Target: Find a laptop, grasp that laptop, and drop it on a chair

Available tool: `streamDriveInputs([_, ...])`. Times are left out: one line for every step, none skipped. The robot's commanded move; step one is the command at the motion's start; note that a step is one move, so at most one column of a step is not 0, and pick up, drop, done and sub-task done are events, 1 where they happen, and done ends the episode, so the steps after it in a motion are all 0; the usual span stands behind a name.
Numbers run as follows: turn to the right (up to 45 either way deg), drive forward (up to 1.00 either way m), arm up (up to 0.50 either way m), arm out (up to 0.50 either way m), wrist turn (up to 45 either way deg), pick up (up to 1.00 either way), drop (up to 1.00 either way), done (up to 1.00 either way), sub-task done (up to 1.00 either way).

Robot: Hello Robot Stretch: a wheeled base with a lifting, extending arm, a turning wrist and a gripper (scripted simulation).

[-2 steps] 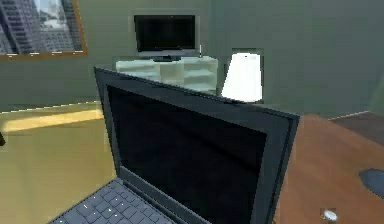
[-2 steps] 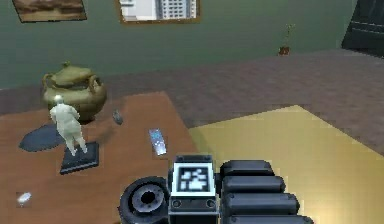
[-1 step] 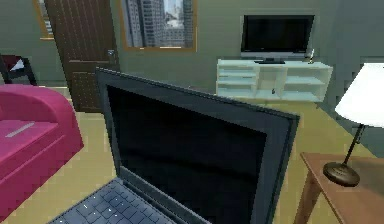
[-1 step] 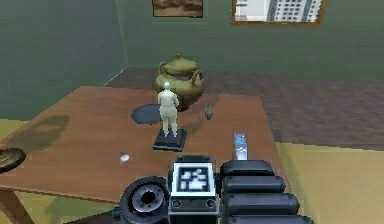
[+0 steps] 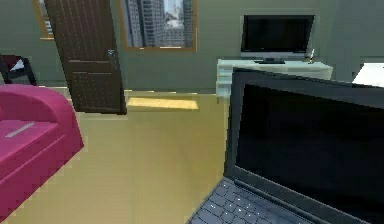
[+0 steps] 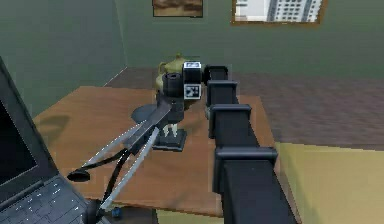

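Observation:
The laptop (image 5: 300, 150) is with its lid up in the forward view's right foreground, its screen dark and its keyboard at the bottom edge. It shows again at the arm side view's left edge held up by my gripper in front of a wooden table (image 6: 95, 110). The arm (image 6: 235, 130) reaches out over this table. My gripper (image 6: 92, 185) points its two thin fingers (image 6: 125, 150) down toward the laptop's keyboard corner. It holds the laptop. A pink upholstered seat (image 5: 30, 140) stands at the forward view's left.
A dark brown door (image 5: 88, 50) and a window (image 5: 158, 22) are on the far wall. A TV (image 5: 277, 35) sits on a white stand (image 5: 270, 72). A pale figure (image 6: 172, 72) on a grey base stands on the table by the wrist. Yellow floor (image 5: 150, 150) lies between.

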Motion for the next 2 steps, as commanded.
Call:
streamDriveInputs([0.0, 0.00, 0.00, 0.00, 39.0, 0.00, 0.00, 0.00, 0.00])
streamDriveInputs([0.0, 0.00, -0.32, 0.00, 0.0, 0.00, 0.00, 0.00, 0.00])
